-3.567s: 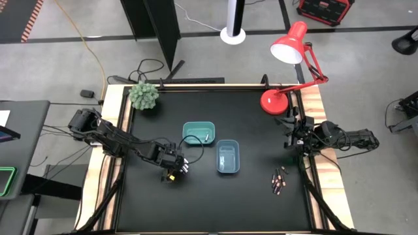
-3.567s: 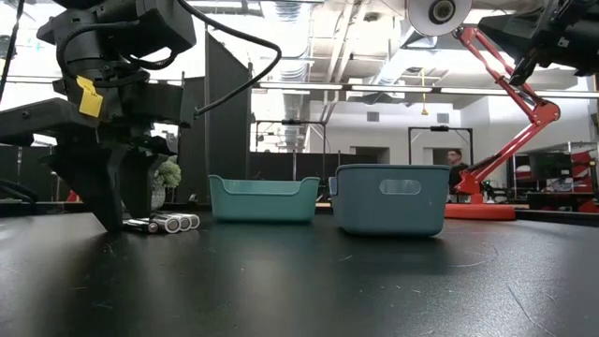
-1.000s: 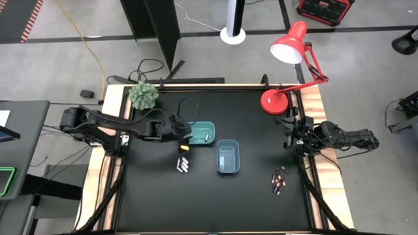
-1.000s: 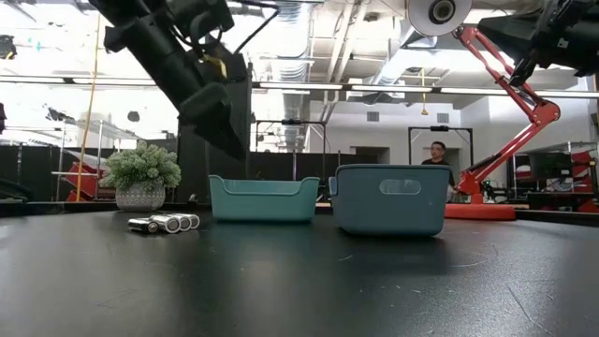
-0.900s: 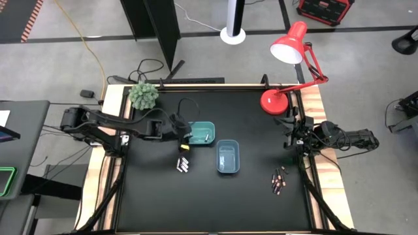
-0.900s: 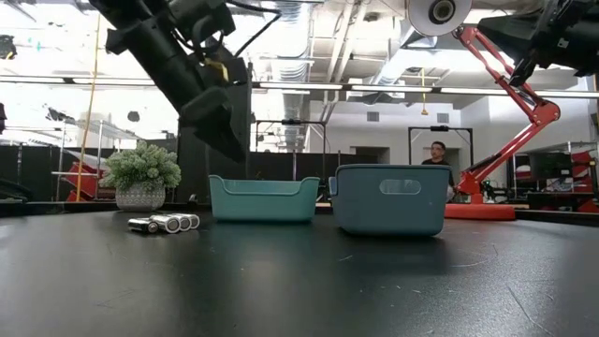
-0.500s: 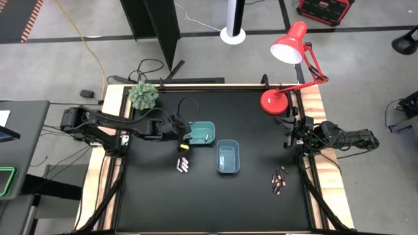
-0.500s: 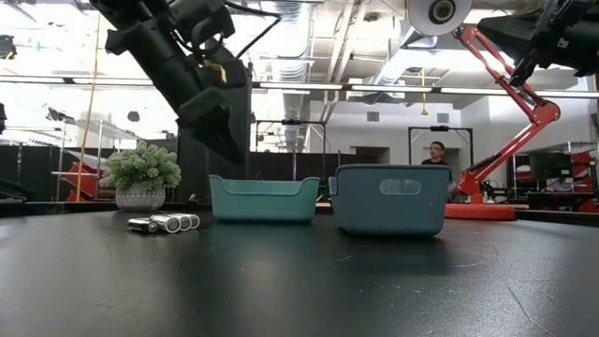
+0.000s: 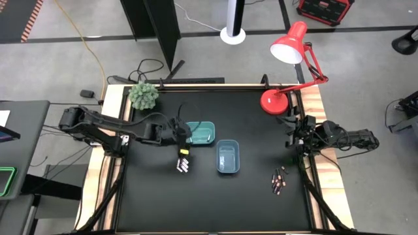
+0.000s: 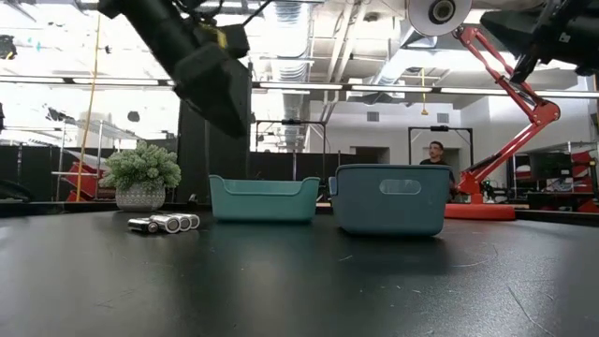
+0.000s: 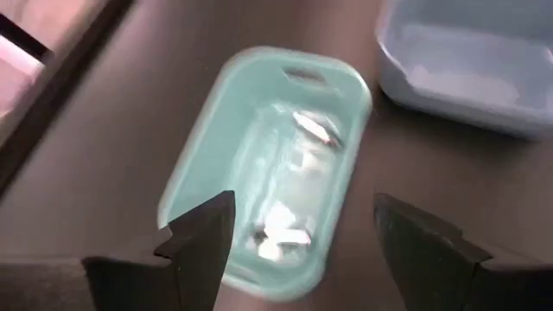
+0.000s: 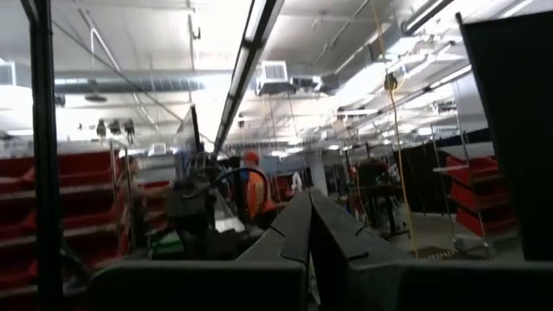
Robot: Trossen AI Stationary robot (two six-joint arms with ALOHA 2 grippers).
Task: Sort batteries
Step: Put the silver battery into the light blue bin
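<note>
Batteries [image 11: 285,238] in teal tray [image 11: 200,164], below open left gripper [image 11: 298,238].

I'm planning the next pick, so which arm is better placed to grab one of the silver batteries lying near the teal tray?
Left. The left gripper hangs open at the teal tray, right beside the silver batteries. The right gripper waits at the table's far right edge.
</note>
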